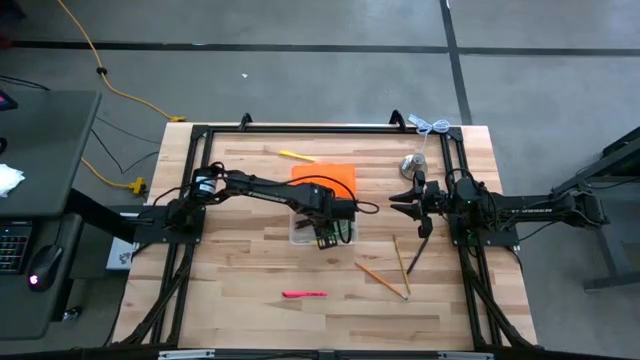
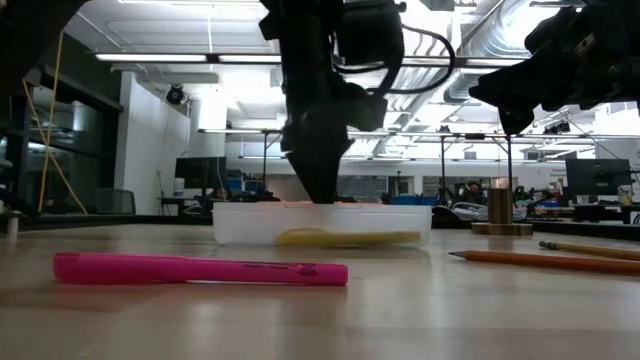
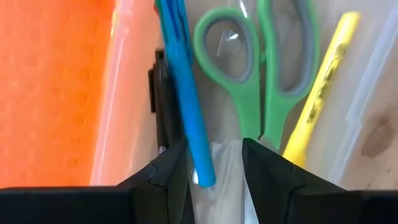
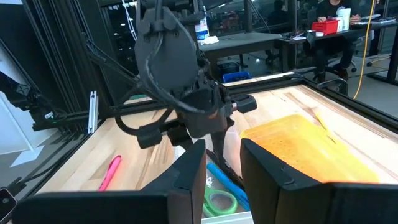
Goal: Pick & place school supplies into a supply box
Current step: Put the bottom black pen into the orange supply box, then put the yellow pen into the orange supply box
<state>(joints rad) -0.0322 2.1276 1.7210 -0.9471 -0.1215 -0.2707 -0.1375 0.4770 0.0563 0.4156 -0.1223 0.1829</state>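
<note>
While your left fingers (image 3: 214, 165) stand part open just above the blue pen (image 3: 186, 93) lying in the box (image 1: 300, 237) mid-table (beside the scissors (image 3: 261, 68)), lift straight up; tilting could catch the pen. Right fingers (image 4: 222, 165) hover parted, empty.

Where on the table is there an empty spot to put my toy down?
Bare wood lies along the near edge, below the pink marker, and on the left between the left arm and that marker. It is crowded around the supply box, where the left gripper sits, and by the pencils under the right gripper.
</note>
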